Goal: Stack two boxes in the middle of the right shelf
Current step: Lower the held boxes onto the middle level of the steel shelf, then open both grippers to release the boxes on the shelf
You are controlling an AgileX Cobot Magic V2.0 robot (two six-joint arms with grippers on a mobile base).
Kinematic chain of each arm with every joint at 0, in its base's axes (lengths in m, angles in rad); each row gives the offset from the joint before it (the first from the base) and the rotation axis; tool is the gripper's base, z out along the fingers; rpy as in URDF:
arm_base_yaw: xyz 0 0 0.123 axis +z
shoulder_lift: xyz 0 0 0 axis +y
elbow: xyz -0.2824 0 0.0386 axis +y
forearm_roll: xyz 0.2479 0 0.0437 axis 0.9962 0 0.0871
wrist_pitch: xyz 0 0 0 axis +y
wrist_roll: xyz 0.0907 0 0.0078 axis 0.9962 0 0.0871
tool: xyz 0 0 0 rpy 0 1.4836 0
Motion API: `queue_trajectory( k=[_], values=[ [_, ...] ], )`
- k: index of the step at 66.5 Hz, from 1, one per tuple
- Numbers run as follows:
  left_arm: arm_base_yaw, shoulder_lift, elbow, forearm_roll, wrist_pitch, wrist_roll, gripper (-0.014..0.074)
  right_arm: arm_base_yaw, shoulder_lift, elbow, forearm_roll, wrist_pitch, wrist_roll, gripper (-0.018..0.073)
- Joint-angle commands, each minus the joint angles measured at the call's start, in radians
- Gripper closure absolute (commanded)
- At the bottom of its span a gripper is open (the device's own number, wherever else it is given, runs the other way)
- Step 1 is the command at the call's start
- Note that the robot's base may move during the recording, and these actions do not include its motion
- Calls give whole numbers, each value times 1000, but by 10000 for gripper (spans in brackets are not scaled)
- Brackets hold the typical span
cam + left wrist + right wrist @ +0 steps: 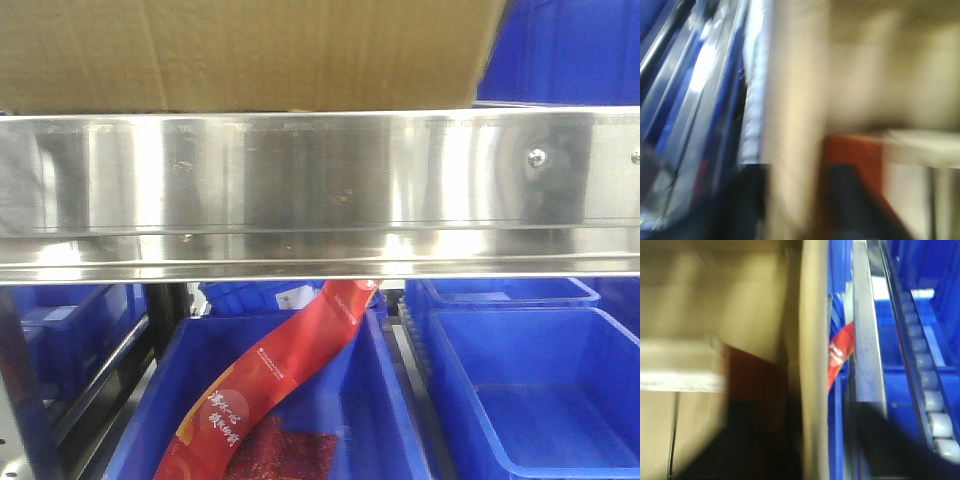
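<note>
A brown cardboard box (240,50) fills the top of the front view, its bottom edge just above the shelf's polished steel front rail (300,180). Only one box can be told apart. In the blurred left wrist view, my left gripper (797,200) straddles a pale box wall (795,100), with a dark finger (747,210) tight against each side. My right gripper (815,440) also straddles a box wall (812,340). A thin strip of blue shows between that wall and the outer finger (880,445).
Below the rail sit open blue bins (540,400). One bin (370,420) holds a long red packet (290,370), which also shows as the red packet (840,355) beside the box wall. A steel rail (867,340) and a roller track (930,390) run past the right gripper.
</note>
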Motion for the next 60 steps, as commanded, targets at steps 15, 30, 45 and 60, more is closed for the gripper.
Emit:
queue_trajectory(
  k=[15, 30, 45, 60],
  values=[
    [-1, -15, -52, -16, -31, 3, 204, -1, -22, -57, -7, 1, -15, 63],
    [-1, -23, -63, -16, -20, 7, 394, -1, -23, -89, -7, 78, -120, 288],
    [-1, -23, -63, -19, 0, 35, 707, -1, -23, -89, -16, 85, -124, 724],
    [-2, -120, 108, -68, -142, 101, 707, -4, -78, 6, -21, -96, -131, 724]
  ],
)
